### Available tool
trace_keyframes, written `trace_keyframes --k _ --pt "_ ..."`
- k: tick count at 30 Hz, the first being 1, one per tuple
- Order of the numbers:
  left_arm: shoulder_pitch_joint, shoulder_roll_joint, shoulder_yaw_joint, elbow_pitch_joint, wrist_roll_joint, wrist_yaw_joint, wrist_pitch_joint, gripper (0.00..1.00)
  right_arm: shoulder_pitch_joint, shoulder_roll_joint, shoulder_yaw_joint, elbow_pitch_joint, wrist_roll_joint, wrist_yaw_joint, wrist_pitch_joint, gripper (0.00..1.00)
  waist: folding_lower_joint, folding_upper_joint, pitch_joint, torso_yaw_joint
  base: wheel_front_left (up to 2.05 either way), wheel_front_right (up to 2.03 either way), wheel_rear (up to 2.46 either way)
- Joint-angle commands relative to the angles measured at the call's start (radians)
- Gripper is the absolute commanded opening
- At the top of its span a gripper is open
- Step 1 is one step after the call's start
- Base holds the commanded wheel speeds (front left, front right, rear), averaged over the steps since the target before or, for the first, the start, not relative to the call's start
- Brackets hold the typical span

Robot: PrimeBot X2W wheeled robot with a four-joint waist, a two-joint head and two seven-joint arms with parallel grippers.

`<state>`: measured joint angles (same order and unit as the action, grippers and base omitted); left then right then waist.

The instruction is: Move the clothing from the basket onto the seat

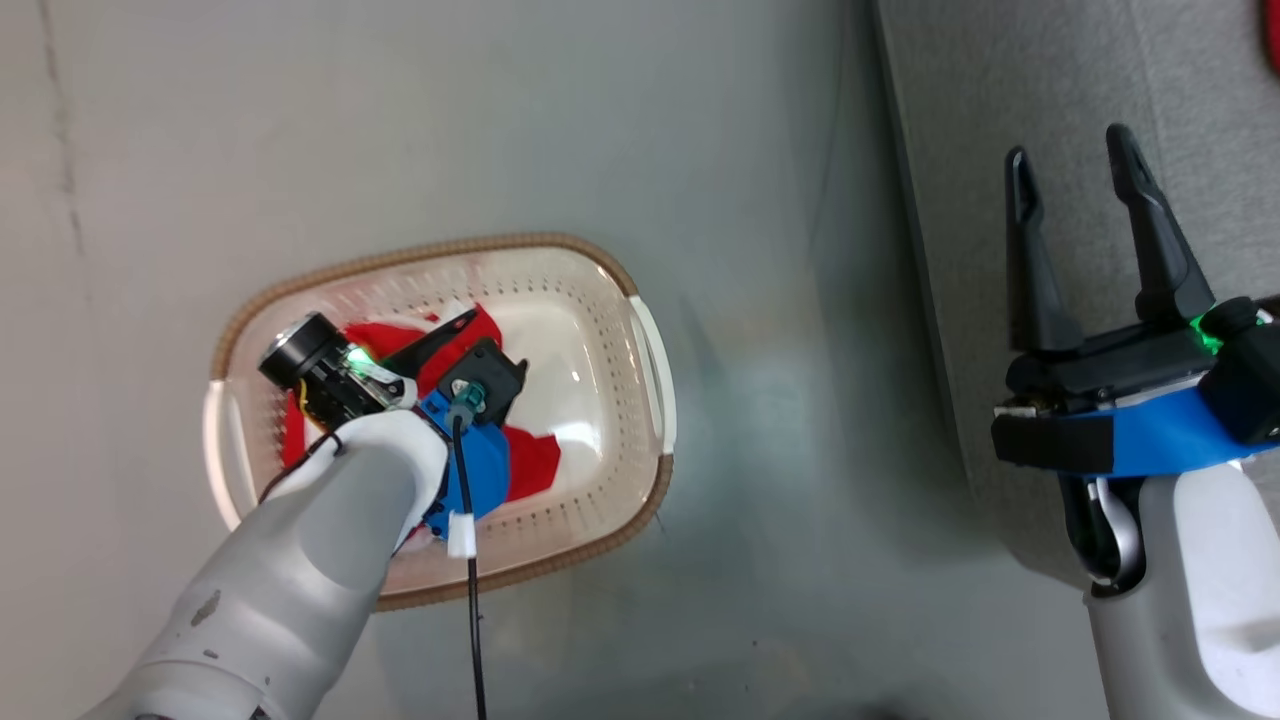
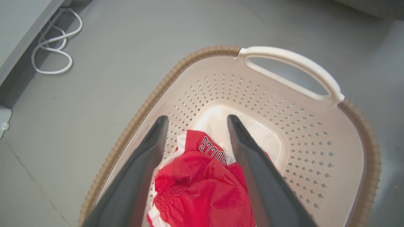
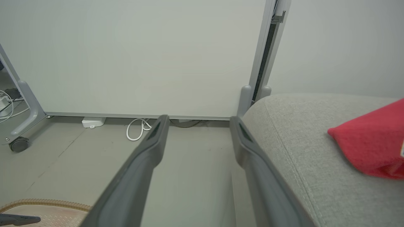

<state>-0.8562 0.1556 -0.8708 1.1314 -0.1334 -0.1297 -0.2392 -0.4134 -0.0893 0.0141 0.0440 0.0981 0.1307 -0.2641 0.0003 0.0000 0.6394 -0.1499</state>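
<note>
The basket (image 1: 500, 242) stands on the grey floor (image 1: 600, 120), at about eight o'clock from the middle of the head view, with its white handles at its three and nine o'clock ends. The left arm comes up from seven o'clock and reaches down into it. In the left wrist view the left gripper (image 2: 198, 118) is spread wide, its two dark fingers pointing to twelve o'clock and standing one on each side of a crumpled red garment (image 2: 202, 189). I cannot tell whether they touch the cloth. This garment lies on the basket's floor toward six o'clock in that view, with white trim and outlined lettering along its twelve o'clock edge. The floor beyond the fingertips is bare. A white cable (image 2: 53, 47) lies looped on the floor at ten o'clock, outside the basket.

The seat (image 1: 1000, 100) fills the head view's right side, from one to four o'clock, well apart from the basket. The right gripper (image 1: 1069, 142) hangs over the seat's near edge at three o'clock, jaws wide and holding nothing. In the right wrist view a second red garment (image 3: 372, 142) lies on the seat cushion at three o'clock, apart from the fingers.
</note>
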Motion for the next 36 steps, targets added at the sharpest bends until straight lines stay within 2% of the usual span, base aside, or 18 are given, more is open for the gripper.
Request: trace_keyframes --k 1,10,19,25,34,35,36 --pt "-0.038 0.003 -0.034 0.042 -0.013 -0.001 0.035 1.0 -0.028 0.003 -0.003 -0.013 -0.005 0.0 -0.001 1.0 -0.0003 0.0 0.085 -0.025 0.0 0.0 0.0" --pt "-0.112 0.009 -0.142 0.124 -0.064 -0.001 0.153 1.0 -0.07 0.009 0.008 -0.053 -0.01 0.0 -0.001 1.0 -0.0003 0.0 0.23 -0.031 0.0 0.0 0.0" --pt "-0.162 0.029 -0.182 0.145 -0.086 0.0 0.214 1.0 -0.092 0.011 0.004 -0.081 -0.018 0.0 -0.001 1.0 -0.0003 0.0 0.323 -0.037 0.0 0.0 0.0" --pt "-0.194 0.054 -0.194 0.154 -0.077 0.037 0.238 1.0 -0.098 0.015 -0.006 -0.115 -0.037 0.0 -0.001 1.0 -0.0003 0.0 0.386 -0.044 0.0 0.0 0.0" --pt "-0.22 0.06 -0.202 0.158 -0.085 0.066 0.283 1.0 -0.104 0.024 -0.011 -0.161 -0.063 0.0 -0.001 1.0 -0.0003 0.0 0.433 -0.053 0.0 0.0 0.0" --pt "-0.221 0.055 -0.199 0.158 -0.089 0.071 0.292 0.62 -0.104 0.025 -0.013 -0.164 -0.066 0.0 -0.001 1.0 -0.0003 0.0 0.433 -0.053 0.0 0.0 0.0" --pt "-0.22 0.05 -0.194 0.158 -0.096 0.073 0.299 0.16 -0.103 0.026 -0.014 -0.166 -0.069 0.0 -0.001 1.0 -0.0003 0.0 0.433 -0.053 0.0 0.0 0.0"
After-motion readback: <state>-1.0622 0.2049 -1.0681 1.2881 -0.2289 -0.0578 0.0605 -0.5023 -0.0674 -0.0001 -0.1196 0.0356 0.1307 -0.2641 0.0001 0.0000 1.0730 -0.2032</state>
